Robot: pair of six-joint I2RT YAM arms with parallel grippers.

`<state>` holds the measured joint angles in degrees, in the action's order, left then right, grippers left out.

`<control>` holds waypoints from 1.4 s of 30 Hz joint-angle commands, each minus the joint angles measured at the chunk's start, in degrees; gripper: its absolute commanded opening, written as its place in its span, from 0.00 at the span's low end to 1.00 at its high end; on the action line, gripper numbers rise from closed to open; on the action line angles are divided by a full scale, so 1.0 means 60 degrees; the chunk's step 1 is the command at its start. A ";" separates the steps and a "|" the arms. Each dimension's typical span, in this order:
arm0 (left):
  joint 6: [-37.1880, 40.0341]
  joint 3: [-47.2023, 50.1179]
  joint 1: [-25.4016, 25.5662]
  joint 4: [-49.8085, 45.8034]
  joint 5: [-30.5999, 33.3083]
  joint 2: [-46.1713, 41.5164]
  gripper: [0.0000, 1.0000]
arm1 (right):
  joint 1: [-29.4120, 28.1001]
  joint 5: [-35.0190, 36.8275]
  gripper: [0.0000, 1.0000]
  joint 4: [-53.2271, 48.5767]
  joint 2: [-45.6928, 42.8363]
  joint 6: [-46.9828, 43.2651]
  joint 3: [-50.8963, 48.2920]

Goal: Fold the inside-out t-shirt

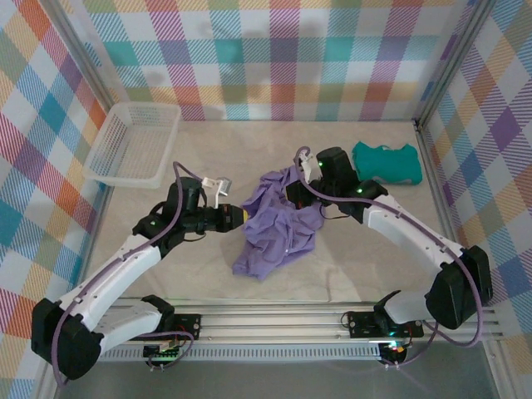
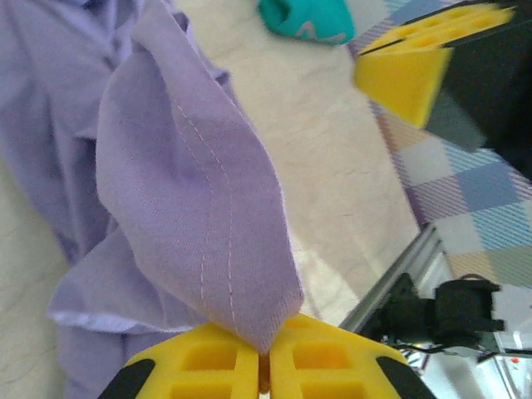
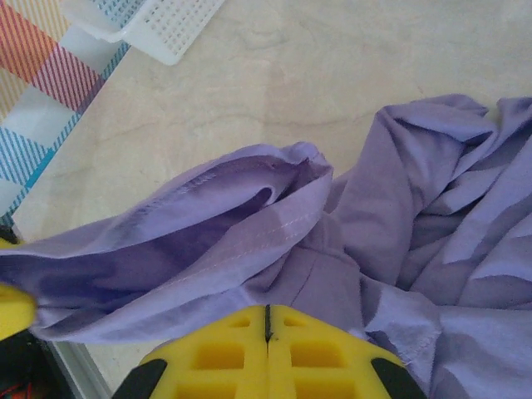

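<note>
Left tool [image 2: 264, 362], right tool [image 3: 267, 322]: both clamped.

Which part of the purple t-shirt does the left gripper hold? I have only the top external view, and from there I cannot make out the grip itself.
Observer: In the left wrist view, the left gripper is shut on a pointed tip of the t-shirt. Two lines of stitching run down to that tip.
Operator: And the other arm?
Observer: In the right wrist view, the right gripper is shut too, with no cloth between its tips, just below a stitched hem fold.
</note>
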<state>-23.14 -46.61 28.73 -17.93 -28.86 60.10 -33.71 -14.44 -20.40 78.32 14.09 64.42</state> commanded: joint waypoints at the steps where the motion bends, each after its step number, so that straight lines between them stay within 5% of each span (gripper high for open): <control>1: 0.0076 0.0245 0.0060 -0.0443 0.0424 -0.0040 0.05 | 0.0039 -0.0531 0.00 0.0306 0.0254 0.0031 -0.0074; 10: 0.0230 0.0728 0.0060 -0.0073 0.0291 -0.0787 0.00 | -0.0021 -0.0614 0.37 0.0493 0.1557 -0.1244 0.0586; 19: 0.0333 0.0665 0.0067 -0.0188 0.0269 -0.0769 0.00 | -0.0210 -0.2318 0.59 0.0758 0.4290 -0.0817 0.2505; 21: 0.0359 0.0666 0.0061 -0.0223 0.0296 -0.0786 0.00 | -0.0264 -0.2489 0.56 0.0665 0.4853 -0.0739 0.2939; 25: 0.0377 0.0659 0.0060 -0.0274 0.0416 -0.0842 0.00 | -0.0237 -0.2559 0.19 0.1117 0.5010 -0.0517 0.3000; 28: 0.0333 0.0599 0.0059 -0.0253 0.0779 -0.0878 0.00 | 0.0074 -0.2356 0.00 0.1628 0.4054 -0.0413 0.2433; 32: 0.0027 0.0230 0.0060 0.0227 0.1294 -0.0778 0.00 | 0.0753 -0.1391 0.00 0.2067 0.1343 -0.0331 0.0479; 37: -0.0105 -0.0636 0.0190 0.1630 -0.0259 0.0774 0.00 | 0.0814 -0.0159 0.03 0.1171 -0.2392 -0.0374 -0.2327; 42: 0.0428 -0.1110 0.0982 0.1670 -0.0606 0.2292 0.00 | 0.0792 0.1196 0.10 0.0999 -0.4959 0.0570 -0.4706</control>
<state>-22.59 -52.34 32.64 -9.13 -29.28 71.31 -28.99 -14.50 -11.66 50.65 13.65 42.15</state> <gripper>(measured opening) 0.048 0.090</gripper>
